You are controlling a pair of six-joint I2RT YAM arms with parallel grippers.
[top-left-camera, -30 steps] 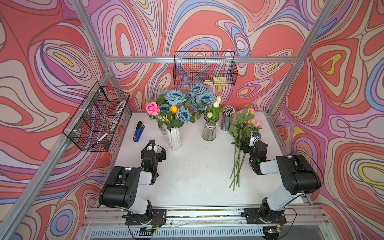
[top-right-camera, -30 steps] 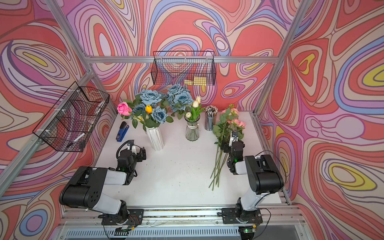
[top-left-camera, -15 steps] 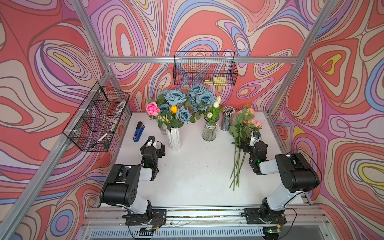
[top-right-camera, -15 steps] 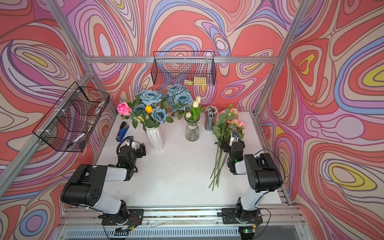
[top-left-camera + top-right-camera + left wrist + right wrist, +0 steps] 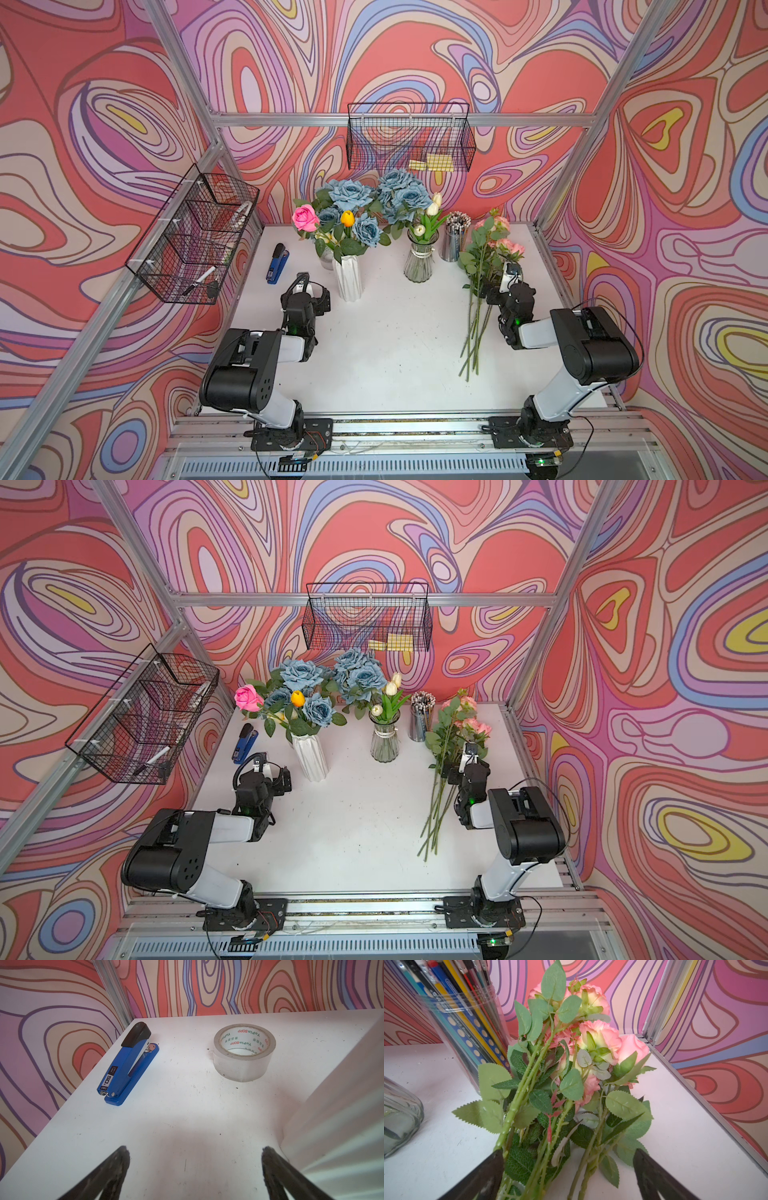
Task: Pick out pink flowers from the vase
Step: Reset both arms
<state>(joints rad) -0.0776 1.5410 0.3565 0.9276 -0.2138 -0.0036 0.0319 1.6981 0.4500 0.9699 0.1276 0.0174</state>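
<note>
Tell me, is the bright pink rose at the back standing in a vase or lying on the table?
Standing. The bright pink rose sits high beside dusty-blue roses above the white ribbed vase; leaves hide its stem's end.

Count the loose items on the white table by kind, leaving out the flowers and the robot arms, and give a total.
Vases: 2 (white vase, glass vase)
Pencil jar: 1
Stapler: 1
Tape roll: 1
Total: 5
</note>
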